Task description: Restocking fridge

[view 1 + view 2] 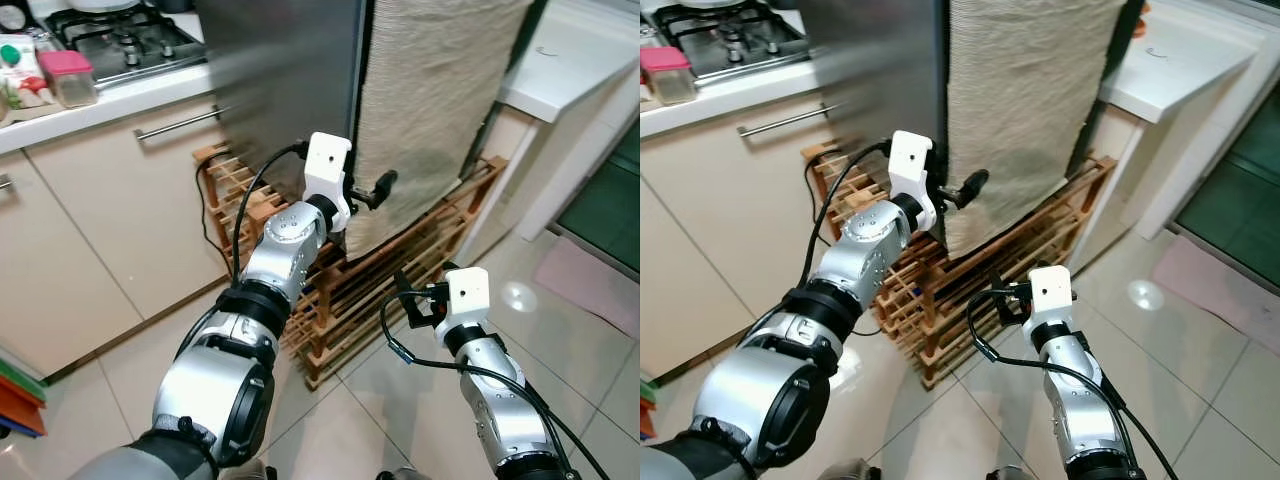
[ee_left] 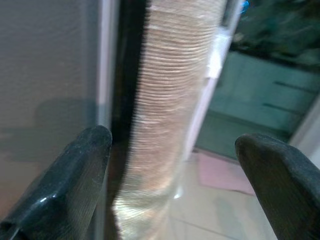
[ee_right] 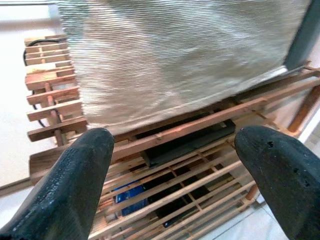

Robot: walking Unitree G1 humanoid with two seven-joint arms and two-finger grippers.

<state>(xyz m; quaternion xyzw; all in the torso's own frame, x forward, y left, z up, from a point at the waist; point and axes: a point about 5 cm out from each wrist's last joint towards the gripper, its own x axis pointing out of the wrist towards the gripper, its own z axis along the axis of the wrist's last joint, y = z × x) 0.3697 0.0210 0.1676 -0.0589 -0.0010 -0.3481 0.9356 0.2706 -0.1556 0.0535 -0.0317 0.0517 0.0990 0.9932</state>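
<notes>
Where left pincer (image 1: 372, 190) spreads at cloth (image 1: 430, 100), right wrist reveals rack (image 3: 190, 150)

Grey fridge (image 1: 285, 75), beige cloth-draped front

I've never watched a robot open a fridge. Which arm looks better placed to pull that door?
Probably the left. The left gripper is raised with open fingers at the edge of the fridge door, beside the hanging beige cloth. The right gripper is lower, open, facing the wooden rack.
</notes>
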